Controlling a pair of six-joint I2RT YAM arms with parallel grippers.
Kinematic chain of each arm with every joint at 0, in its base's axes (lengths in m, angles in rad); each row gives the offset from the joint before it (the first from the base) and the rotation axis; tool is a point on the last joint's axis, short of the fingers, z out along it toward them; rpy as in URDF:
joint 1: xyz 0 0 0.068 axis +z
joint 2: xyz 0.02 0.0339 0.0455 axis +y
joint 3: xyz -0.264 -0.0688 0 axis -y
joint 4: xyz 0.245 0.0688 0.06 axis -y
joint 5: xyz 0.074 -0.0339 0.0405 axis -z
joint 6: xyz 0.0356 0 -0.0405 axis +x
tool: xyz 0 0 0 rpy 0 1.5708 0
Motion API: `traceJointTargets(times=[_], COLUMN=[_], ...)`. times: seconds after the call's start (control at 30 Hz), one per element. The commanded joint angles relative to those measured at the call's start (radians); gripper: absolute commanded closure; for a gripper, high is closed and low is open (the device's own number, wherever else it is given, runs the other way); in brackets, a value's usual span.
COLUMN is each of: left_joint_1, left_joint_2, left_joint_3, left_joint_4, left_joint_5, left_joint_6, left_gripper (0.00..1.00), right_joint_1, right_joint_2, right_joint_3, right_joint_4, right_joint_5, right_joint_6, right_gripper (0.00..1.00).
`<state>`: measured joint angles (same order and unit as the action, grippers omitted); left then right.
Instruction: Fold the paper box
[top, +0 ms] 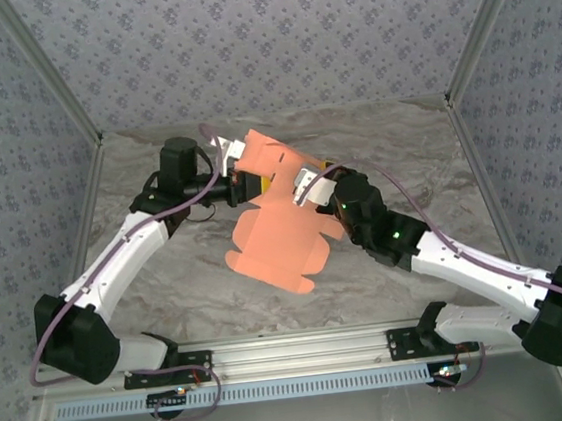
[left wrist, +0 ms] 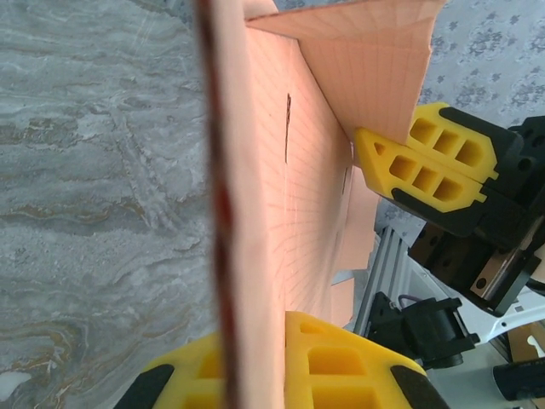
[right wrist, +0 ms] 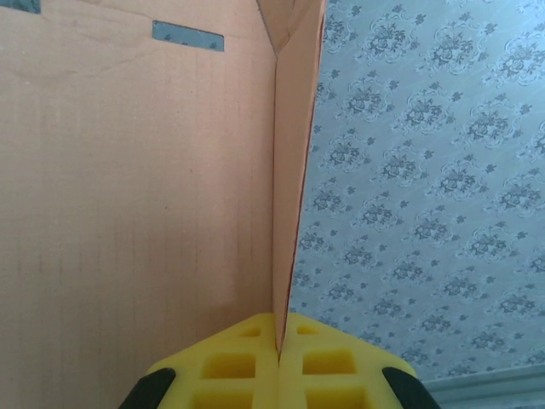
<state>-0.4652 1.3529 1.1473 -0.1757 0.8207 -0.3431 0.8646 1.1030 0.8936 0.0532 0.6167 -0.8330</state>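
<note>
Top external, and the box [top: 278, 226] is up off the table [top: 167, 273], a salmon-orange die-cut sheet with flaps, slung between the two arms over the middle of the surface. It sits tilted, top edge towards the far wall, scalloped lower end towards the arm bases. Whether that lower end touches the table, I cannot tell.

The left claw [top: 243, 186] comes in from the left and bites the sheet at its upper left edge. The right claw [top: 308, 182] meets it from the other side, clamped on the upper right.

Left wrist view: two yellow fingers [left wrist: 341, 366] pinch the card edge-on, and the sheet runs straight up the frame. At the top a flap bends away to the right, and the right claw's yellow fingers are closed on that flap's lower corner.

Right wrist view: yellow pads [right wrist: 324, 371] are pressed tight on a thin panel seen edge-on. A broad orange panel spreads to its left, joining it along a sharp vertical crease. Two narrow slots show grey near that panel's top. Patterned wall behind.
</note>
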Motion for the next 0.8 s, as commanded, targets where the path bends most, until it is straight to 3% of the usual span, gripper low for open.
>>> traceJointTargets(times=[0.0, 0.2, 0.53, 0.77], left_joint_1=[-0.015, -0.014, 0.000, 0.001], left_joint_2=[-0.002, 0.008, -0.017, -0.033], left_joint_3=[0.072, 0.081, 0.051, -0.006], left_joint_4=[0.057, 0.020, -0.049, -0.021], left_joint_5=[0.057, 0.048, -0.008, -0.019], left_joint_6=[0.000, 0.045, 0.156, 0.132], left_gripper=[1.00, 1.00, 0.95, 0.94], right_joint_1=[-0.007, -0.054, -0.203, -0.284], right_joint_2=[0.008, -0.027, -0.039, -0.010], right_joint_3=[-0.019, -0.011, 0.102, 0.189], right_joint_4=[0.053, -0.026, -0.282, -0.449], right_joint_5=[0.007, -0.092, -0.447, -0.651], right_joint_6=[-0.052, 0.034, 0.219, 0.351], right_gripper=[1.00, 1.00, 1.00, 1.00])
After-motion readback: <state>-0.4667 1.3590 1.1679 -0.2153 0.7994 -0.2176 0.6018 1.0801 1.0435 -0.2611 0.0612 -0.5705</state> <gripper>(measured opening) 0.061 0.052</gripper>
